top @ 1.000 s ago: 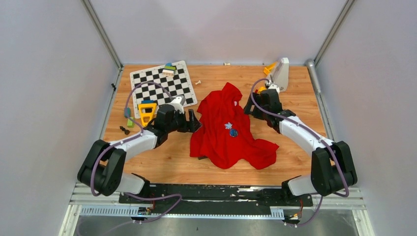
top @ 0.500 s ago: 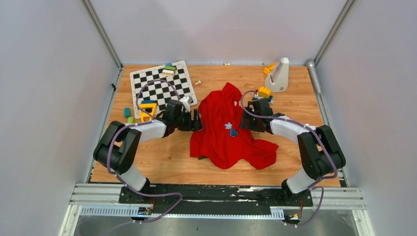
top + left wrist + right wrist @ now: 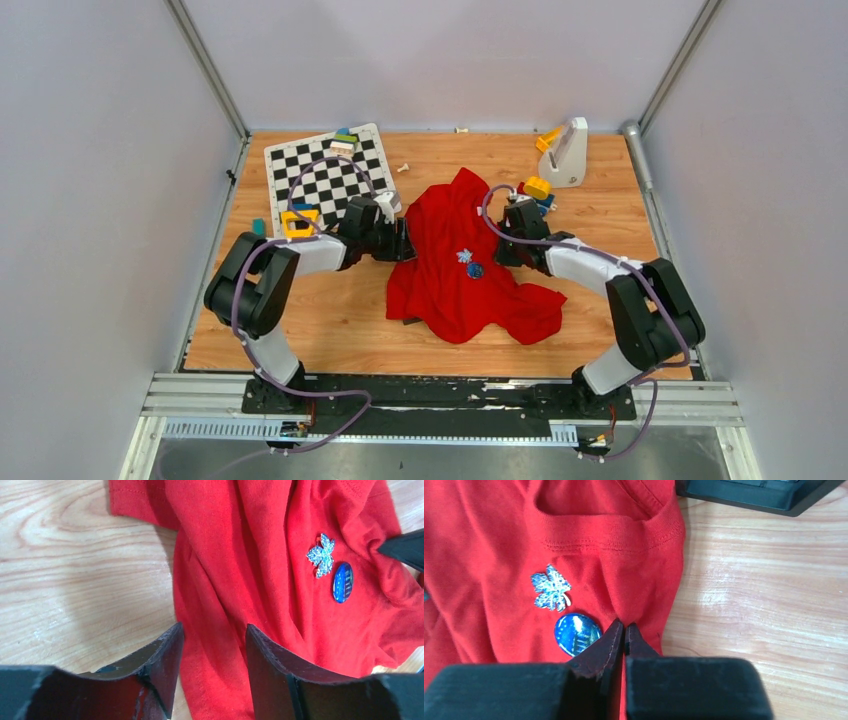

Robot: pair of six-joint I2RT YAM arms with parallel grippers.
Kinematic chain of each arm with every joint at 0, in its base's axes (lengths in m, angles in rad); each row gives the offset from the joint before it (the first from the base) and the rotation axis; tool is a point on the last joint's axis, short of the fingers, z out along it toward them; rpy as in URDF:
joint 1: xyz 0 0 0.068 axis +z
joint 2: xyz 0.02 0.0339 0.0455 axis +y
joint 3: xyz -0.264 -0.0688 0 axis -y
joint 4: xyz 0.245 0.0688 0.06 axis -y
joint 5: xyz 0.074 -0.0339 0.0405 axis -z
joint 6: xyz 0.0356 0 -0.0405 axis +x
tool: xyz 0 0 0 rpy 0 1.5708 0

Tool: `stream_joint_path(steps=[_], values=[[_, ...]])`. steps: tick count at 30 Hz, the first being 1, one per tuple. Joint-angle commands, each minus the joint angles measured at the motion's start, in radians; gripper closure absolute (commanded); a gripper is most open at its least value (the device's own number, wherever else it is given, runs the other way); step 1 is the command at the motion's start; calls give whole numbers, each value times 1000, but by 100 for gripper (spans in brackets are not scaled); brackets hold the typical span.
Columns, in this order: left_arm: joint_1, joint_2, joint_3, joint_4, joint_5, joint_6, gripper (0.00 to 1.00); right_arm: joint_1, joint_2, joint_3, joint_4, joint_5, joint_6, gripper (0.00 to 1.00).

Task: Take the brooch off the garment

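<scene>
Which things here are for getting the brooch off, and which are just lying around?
For the job: red T-shirt, silver leaf brooch, blue oval brooch beside it, left tool, right tool.

Just lying about: chessboard, white stand, yellow toy block.

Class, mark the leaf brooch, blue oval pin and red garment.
leaf brooch [image 3: 320, 555], left wrist view, leaf's centre.
blue oval pin [image 3: 343, 582], left wrist view, its face.
red garment [image 3: 450, 295], top external view, lower fabric.
</scene>
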Motion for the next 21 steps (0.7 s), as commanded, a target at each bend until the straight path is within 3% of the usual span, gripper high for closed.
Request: stream_joint_path(steps=[1, 4, 6, 7, 12, 18, 21], values=[[-6, 41, 39, -11, 20, 23, 49, 4, -117, -41, 94, -27, -8, 100], [-7, 66, 50, -10, 46, 23, 64, 4, -169, -69, 133, -54, -12, 100], [-7, 71, 61, -15, 67, 33, 94, 4, -198, -87, 157, -52, -17, 100], [-6, 59, 66, -20, 62, 40, 98, 4, -210, -89, 163, -44, -16, 100], [23, -52, 98, -63, 21, -3, 100, -2, -219, 30, 49, -2, -4, 100], [99, -182, 328, -349, 9, -16, 100, -11, -231, 231, -93, 15, 0, 100], [147, -292, 390, -457, -5, -21, 100, -11, -249, 309, -145, -56, -2, 100]])
